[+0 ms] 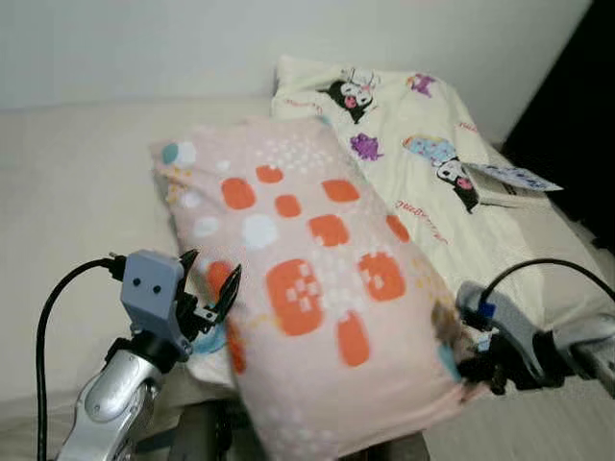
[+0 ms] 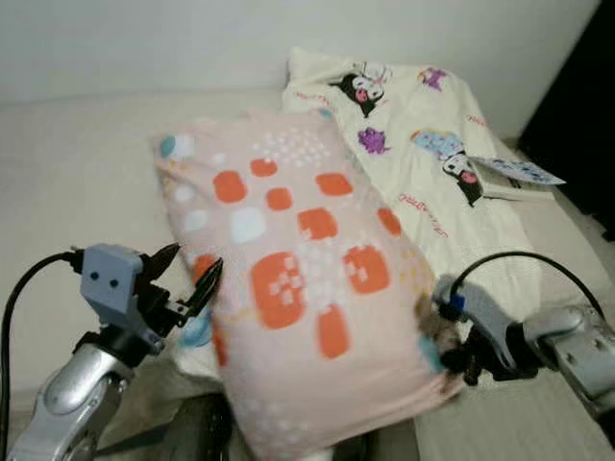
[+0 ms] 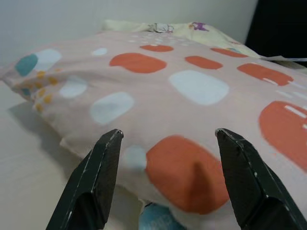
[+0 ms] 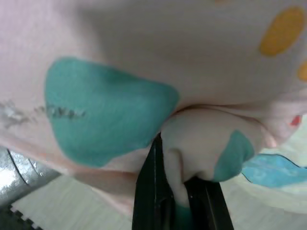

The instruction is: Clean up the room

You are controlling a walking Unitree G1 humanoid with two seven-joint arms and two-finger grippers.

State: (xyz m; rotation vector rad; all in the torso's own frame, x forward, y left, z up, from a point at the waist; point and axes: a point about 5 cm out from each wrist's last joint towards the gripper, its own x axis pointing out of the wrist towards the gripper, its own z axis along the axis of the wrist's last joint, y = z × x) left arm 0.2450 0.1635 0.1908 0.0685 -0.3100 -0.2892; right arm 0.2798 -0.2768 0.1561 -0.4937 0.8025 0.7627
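A pillow and a blanket are on the bed [image 1: 67, 192]: the pink pillow [image 1: 317, 288] is clamped at its near corner by the right pincer [image 4: 180, 189], the left pincer [image 3: 168, 139] held apart beside it (placement judged unfinished), the cream blanket lying behind and under it.

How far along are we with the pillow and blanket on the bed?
Done: cartoon-print blanket lies flat, partly under the pink pillow. In hand: right pincer is shut on a corner of the pink pillow; left pincer is open at its other side. Left: setting it down flat.
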